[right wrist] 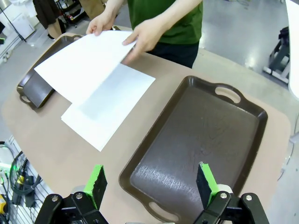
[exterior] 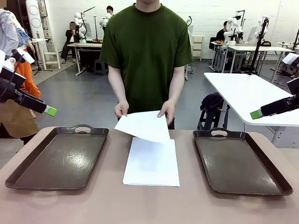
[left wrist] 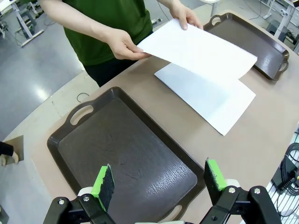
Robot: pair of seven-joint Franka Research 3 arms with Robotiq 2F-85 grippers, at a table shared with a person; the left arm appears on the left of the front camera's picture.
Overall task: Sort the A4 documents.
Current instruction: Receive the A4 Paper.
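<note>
I am looking across the tan desk (exterior: pixel 107 203), which is filling the lower half of my front view. The left-hand tray (exterior: pixel 56 158), dark brown, is lying flat on it at the lower left, and the matching right-hand tray (exterior: pixel 238 161) is lying at the lower right, both with handles pointing to the far edge. Between them, at the bottom centre, the A4 documents (exterior: pixel 152 165) are lying in a flat white stack, touching neither tray.
</note>
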